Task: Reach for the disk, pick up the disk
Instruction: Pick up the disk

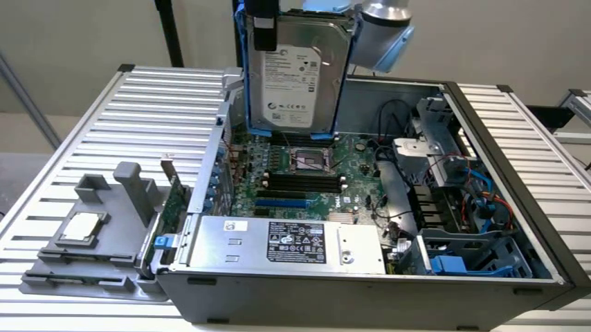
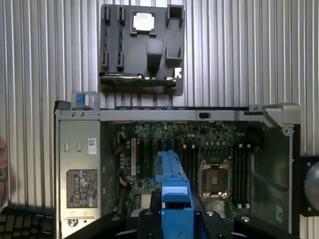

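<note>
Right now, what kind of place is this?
Probably a robotics test bench for computer assembly: an open PC case with its motherboard exposed sits on a slatted metal table, beside a grey parts fixture, while the end effector holds the disk above.

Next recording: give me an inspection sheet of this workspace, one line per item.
Surface: ribbed silver metal table.
Job's things: silver-grey metal disk in blue plastic carrier, upright, lifted above the open grey computer case.
Clutter: grey plastic fixture tray holding a small square silver chip; silver power-supply box with black label inside the case.
Pincer: black pincer gripping the carrier's edge.
Cables: black and blue wires inside the case.
Surroundings: black pole, pale wall.
</note>
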